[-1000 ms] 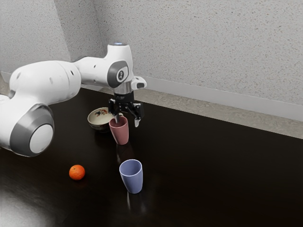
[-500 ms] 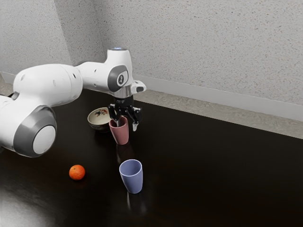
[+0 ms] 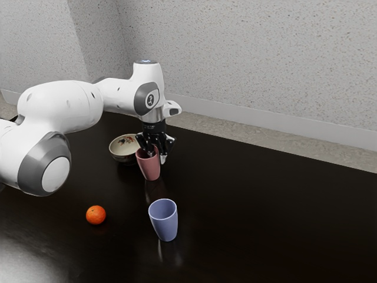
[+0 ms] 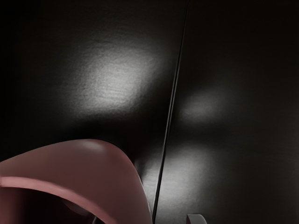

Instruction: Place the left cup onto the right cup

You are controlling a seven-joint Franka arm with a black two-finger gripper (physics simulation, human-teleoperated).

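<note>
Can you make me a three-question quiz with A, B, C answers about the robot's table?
1. What is the pincer at?
A the orange
B the pink cup
C the bowl
2. How many cups are on the table?
A one
B two
C three
3. How is the blue cup standing?
A upright
B tipped on its side
C upside down

Answers: 1 B, the pincer sits at the pink cup's rim. 2 B, one pink cup and one blue cup. 3 A, its open mouth faces up.

Hand (image 3: 155,152) tighter on pink cup (image 3: 149,167)
</note>
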